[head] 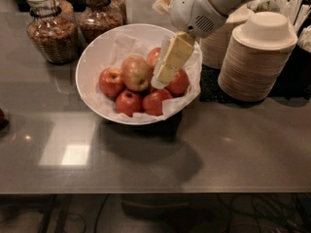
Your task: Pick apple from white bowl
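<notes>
On the grey counter (pixel 233 149) the robot's white arm (pixel 204 6) reaches in from the upper right, over the far rim of the white bowl (pixel 90 57). To the bowl's right stand stacks of beige paper bowls (pixel 252 64), and behind it on the left are two glass jars (pixel 51 30). The bowl is lined with crumpled paper (pixel 124 45) and holds a heap of red apples (pixel 129 102). The apple (pixel 136 73), paler and largest, sits on top left of centre. The gripper (pixel 159 80) hangs tilted just right of it, over the heap. It is fully open.
</notes>
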Robot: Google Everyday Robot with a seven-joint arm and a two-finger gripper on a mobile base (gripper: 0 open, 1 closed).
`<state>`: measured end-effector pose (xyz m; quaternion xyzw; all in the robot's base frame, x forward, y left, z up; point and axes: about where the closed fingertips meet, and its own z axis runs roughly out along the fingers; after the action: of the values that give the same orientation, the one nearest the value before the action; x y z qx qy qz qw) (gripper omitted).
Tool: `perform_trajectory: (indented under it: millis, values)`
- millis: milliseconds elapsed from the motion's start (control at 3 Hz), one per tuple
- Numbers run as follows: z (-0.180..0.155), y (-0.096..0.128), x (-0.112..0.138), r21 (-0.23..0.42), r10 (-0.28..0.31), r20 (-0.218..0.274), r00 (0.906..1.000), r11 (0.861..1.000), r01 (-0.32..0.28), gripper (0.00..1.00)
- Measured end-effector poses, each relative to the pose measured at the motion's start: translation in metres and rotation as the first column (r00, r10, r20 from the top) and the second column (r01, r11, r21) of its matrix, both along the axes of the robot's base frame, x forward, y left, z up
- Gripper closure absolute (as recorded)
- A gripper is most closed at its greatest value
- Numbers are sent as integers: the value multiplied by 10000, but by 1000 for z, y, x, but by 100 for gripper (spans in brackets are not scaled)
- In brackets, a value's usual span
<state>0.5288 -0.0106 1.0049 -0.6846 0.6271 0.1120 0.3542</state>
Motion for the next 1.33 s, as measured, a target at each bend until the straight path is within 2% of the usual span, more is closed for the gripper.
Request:
perform_trajectory:
  millis: [333, 667, 1333]
  values:
    - [-9, 16, 16, 610, 162, -311, 9994, 9980, -143, 0]
    - [-31, 25, 23, 865, 185, -652, 9977, 9962, -128, 0]
    - [-71, 45, 28, 431, 466, -1054, 9933, 9982, -423, 0]
